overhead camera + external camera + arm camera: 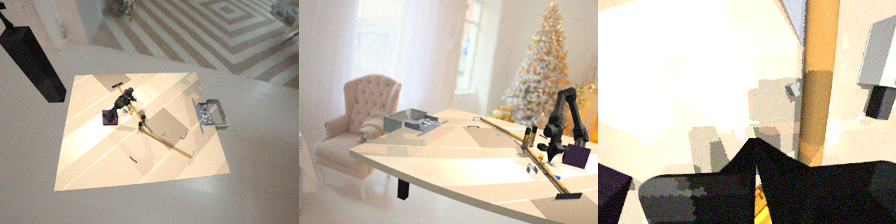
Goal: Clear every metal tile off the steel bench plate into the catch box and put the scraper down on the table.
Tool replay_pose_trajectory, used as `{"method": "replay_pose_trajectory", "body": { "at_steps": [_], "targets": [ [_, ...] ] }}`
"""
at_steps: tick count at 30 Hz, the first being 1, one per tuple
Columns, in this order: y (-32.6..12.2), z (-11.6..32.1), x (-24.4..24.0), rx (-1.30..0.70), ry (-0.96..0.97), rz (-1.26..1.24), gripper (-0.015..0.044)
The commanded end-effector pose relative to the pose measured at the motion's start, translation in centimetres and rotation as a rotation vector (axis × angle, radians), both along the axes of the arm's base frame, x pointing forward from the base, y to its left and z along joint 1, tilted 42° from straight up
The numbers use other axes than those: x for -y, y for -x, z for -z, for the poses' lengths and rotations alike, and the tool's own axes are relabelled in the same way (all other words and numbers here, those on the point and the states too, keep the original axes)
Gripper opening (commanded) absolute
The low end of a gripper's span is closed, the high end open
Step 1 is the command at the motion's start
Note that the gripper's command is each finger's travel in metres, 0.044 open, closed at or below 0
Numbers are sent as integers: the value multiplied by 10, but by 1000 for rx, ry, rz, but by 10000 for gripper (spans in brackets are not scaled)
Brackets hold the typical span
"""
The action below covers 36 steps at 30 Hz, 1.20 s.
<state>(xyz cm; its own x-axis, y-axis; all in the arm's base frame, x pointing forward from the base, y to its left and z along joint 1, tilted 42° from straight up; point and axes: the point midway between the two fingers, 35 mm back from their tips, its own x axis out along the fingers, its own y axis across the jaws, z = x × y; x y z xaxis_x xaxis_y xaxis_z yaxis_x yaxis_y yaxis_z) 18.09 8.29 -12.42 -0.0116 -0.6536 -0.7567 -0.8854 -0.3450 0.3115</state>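
My gripper (pixel 134 98) (pixel 550 161) (pixel 755 141) is shut and empty, pointing down close beside the wooden handle of a black-headed tool (pixel 136 111) (pixel 543 166) (pixel 821 40). That tool lies on the table. A second long wooden-handled tool (pixel 166 143) (pixel 501 128) with a thin pale head lies farther out; which one is the scraper I cannot tell for certain. Several small metal tiles (pixel 206 116) (pixel 425 120) lie scattered on the blue-grey bench plate (pixel 413 124). The grey catch box (pixel 223 111) (pixel 393 124) adjoins its far end; its floor is partly hidden.
Two dark upright posts (pixel 143 118) (pixel 526 138) stand where the handles meet. A yellow piece (pixel 131 112) (pixel 540 157), a grey channel piece (pixel 532 169) (pixel 878 55) and a blue block (pixel 557 177) lie near the gripper. A bent rod (pixel 473 126) and a black curved rod (pixel 133 159) lie elsewhere.
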Motion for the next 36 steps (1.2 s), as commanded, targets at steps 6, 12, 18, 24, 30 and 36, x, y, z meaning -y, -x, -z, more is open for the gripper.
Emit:
{"method": "replay_pose_trajectory", "body": {
  "at_steps": [6,12,18,24,30,36],
  "targets": [
    [6,12,17,-7,13,-3,0],
    [2,13,15,-7,13,-3,0],
    [-3,15,12,-7,12,-3,0],
    [-8,17,9,-7,12,-3,0],
    [-13,19,7,-6,12,-3,0],
    [-19,21,4,-6,11,-3,0]
  ]
}}
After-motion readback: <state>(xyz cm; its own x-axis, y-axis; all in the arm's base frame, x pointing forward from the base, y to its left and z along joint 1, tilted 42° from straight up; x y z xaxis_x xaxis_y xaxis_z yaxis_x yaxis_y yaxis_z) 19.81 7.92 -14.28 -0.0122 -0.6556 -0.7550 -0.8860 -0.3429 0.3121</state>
